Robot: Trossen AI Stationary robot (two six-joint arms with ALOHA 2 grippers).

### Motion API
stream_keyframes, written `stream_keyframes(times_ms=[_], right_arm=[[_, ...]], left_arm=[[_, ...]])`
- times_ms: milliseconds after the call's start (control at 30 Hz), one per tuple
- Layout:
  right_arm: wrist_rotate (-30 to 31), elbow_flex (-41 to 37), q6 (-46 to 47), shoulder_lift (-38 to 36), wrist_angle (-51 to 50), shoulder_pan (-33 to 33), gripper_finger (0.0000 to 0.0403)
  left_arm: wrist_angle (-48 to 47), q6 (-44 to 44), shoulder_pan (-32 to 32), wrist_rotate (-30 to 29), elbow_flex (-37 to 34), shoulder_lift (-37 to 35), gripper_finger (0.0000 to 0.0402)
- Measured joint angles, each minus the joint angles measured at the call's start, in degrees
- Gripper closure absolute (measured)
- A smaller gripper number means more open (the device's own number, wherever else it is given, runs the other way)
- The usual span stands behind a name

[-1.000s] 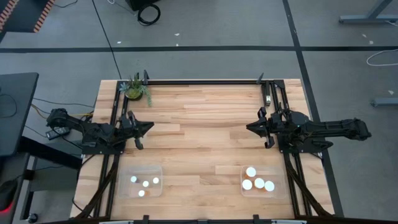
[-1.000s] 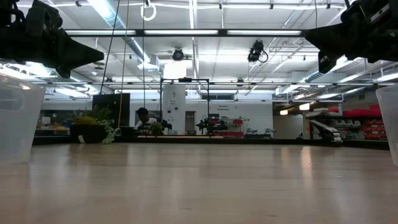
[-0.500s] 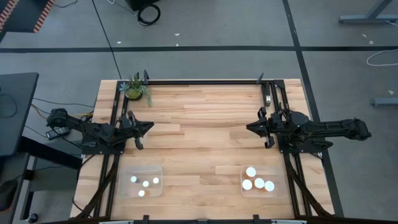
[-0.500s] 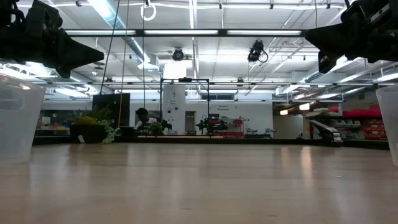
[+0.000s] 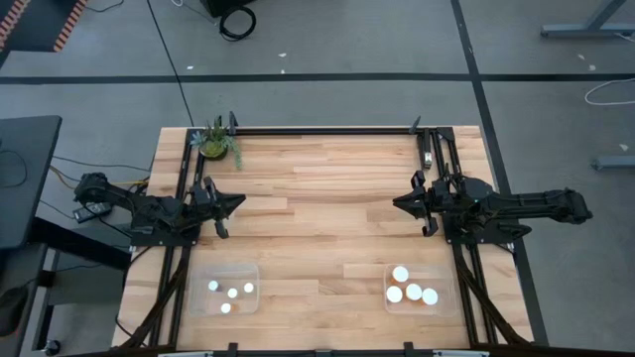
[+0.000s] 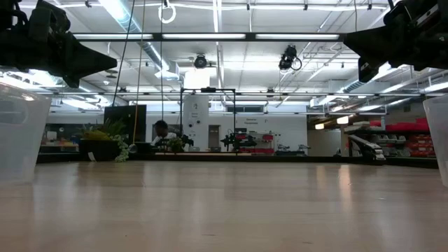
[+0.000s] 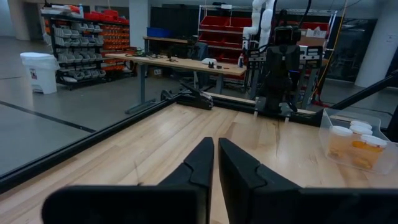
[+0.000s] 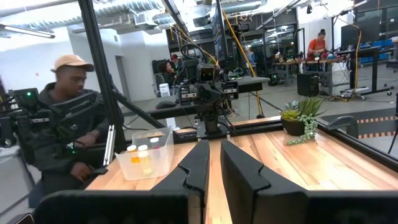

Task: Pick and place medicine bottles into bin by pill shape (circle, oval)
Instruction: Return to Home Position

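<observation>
Several small white-capped medicine bottles (image 5: 231, 292) stand in a clear bin (image 5: 224, 289) at the table's near left. Several larger white-capped bottles (image 5: 409, 290) stand in a clear bin (image 5: 418, 289) at the near right. My left gripper (image 5: 238, 201) hovers shut and empty over the table's left side, pointing right; it also shows in the left wrist view (image 7: 216, 146). My right gripper (image 5: 398, 202) hovers shut and empty over the right side, pointing left; it also shows in the right wrist view (image 8: 214, 149).
A small potted plant (image 5: 215, 144) stands at the far left corner. A black frame (image 5: 327, 130) runs along the table's far edge and sides. Bare wood lies between the two grippers. A person in a cap (image 8: 65, 124) sits beyond the table's left side.
</observation>
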Motion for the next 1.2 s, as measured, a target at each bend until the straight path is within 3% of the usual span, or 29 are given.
stream_keyframes(times_ms=[1200], right_arm=[[0.0, 0.0, 0.0, 0.0, 0.0, 0.0, 0.0356]], left_arm=[[0.0, 0.0, 0.0, 0.0, 0.0, 0.0, 0.0364]])
